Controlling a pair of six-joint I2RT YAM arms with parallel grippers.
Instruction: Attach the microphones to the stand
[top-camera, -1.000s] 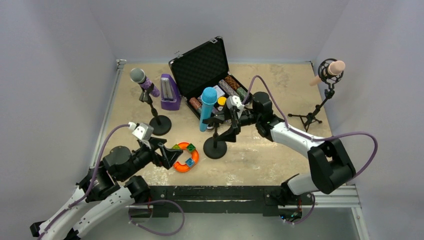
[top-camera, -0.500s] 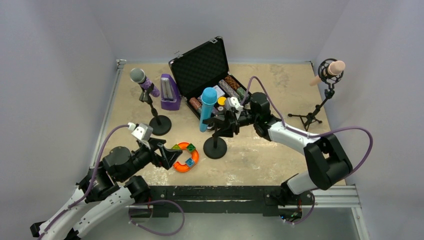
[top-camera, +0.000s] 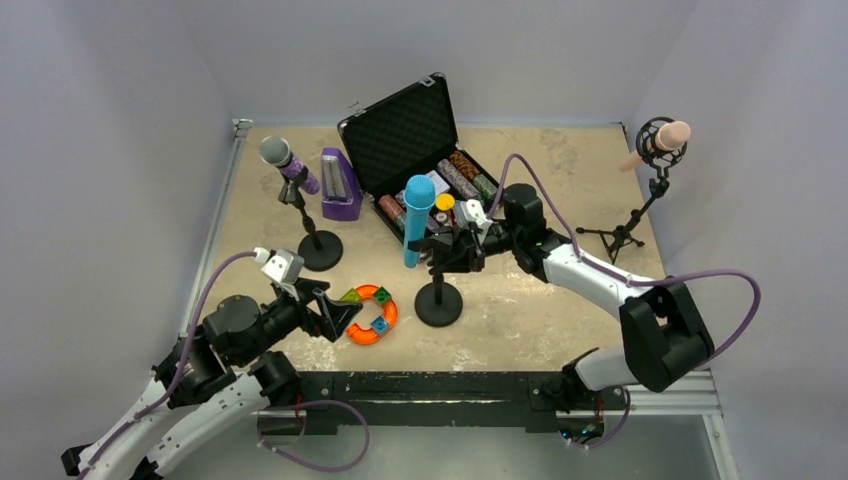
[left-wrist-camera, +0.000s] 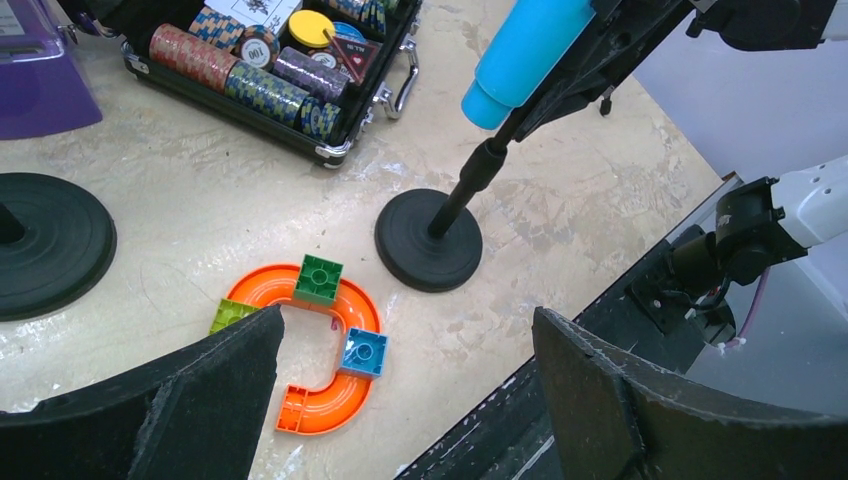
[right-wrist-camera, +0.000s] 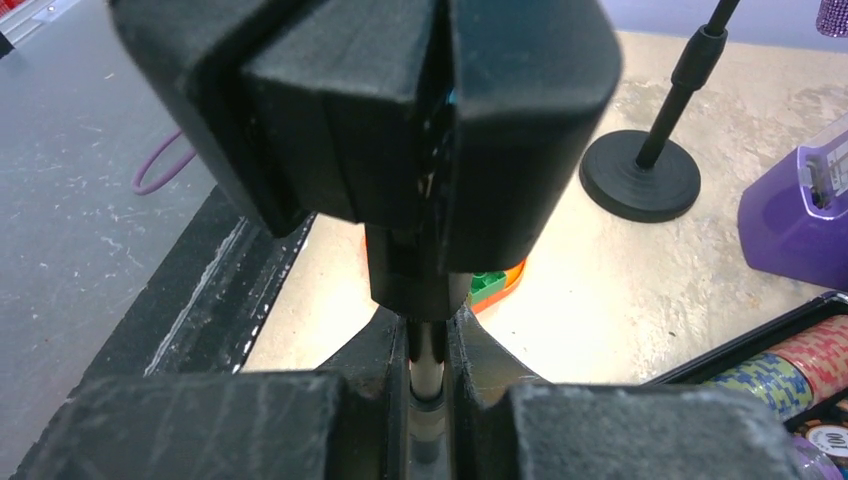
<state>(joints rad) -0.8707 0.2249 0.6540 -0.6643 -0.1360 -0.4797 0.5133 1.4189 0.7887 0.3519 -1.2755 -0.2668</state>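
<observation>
Overhead, the smooth cyan microphone (top-camera: 415, 218) leans in the clip of the round-based black stand (top-camera: 438, 303), whose slim pole the right gripper (top-camera: 452, 248) pinches. Left wrist: the left gripper (left-wrist-camera: 408, 340) gapes wide above a curved orange track (left-wrist-camera: 318, 400). Right wrist: matte pads (right-wrist-camera: 300, 420) squeeze thin metal.

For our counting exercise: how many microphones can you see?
3: purple microphone on the back-left stand, blue microphone on the centre stand, pink microphone on the right tripod.

- Walls (top-camera: 450, 50): plain pale grey-lilac, on 3 sides.
- Table (top-camera: 560, 310): beige top, scuffed & blotchy (most twd the back right).
- Metal rail (top-camera: 214, 235) along left edge, black bar (top-camera: 430, 385) along near edge.
- Light even, shadows soft.
</observation>
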